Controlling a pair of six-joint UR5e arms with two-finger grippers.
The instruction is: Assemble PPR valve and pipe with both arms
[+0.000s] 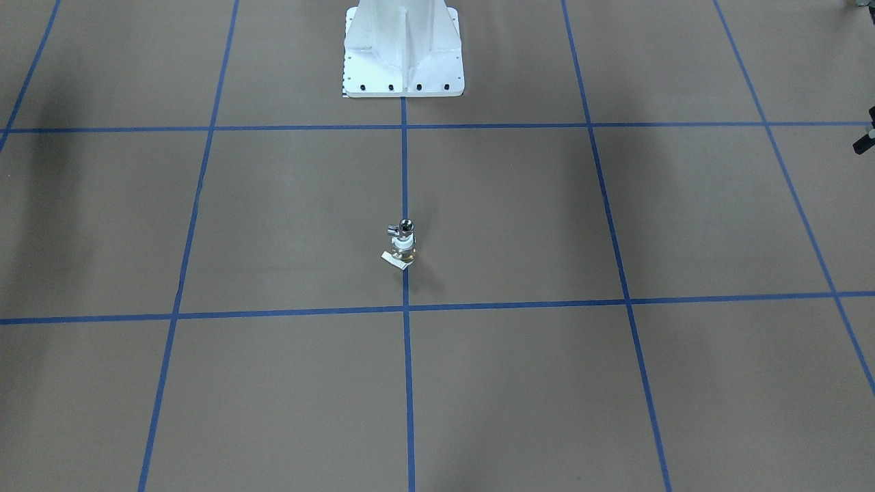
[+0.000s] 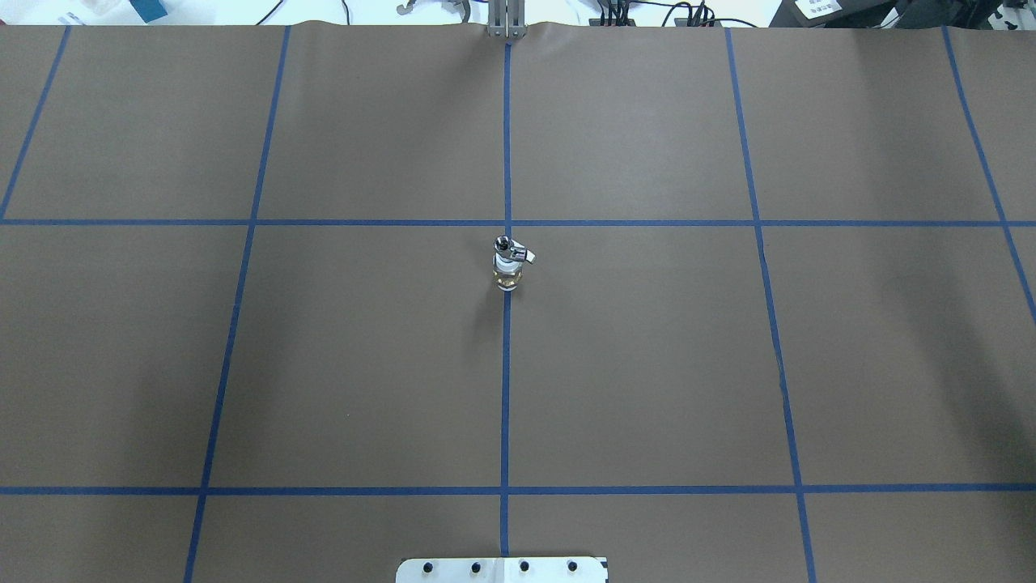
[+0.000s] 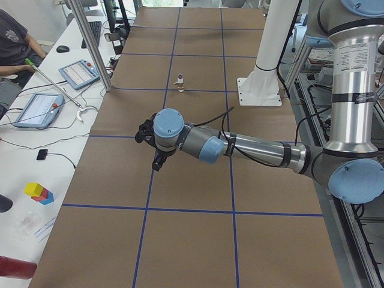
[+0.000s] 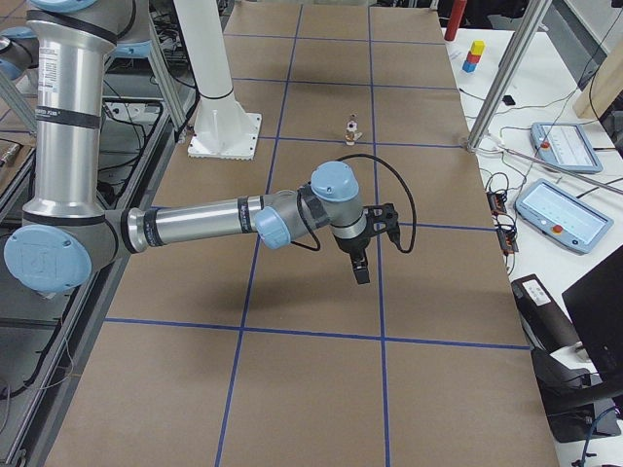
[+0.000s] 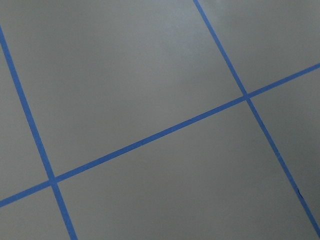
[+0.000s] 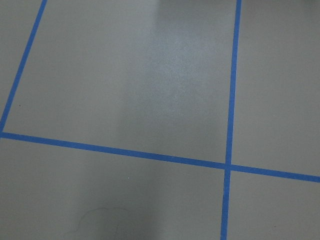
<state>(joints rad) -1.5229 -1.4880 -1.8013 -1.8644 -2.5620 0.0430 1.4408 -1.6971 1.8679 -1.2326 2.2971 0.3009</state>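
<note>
Presently | valve-and-pipe piece (image 1: 403, 244) is standing upright at tabletop (image 2: 647, 364) centre | left gripper (image 3: 157, 164) and right gripper (image 4: 360, 272) are hovering toward opposite ends, neither clearly nearer | jaw state: cannot tell.

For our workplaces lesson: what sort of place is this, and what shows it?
Probably a robotics laboratory: a large grey jointed robot arm with light-blue joint caps reaches over a brown table taped into a blue grid, and blue-edged control tablets lie on a white side bench.
</note>
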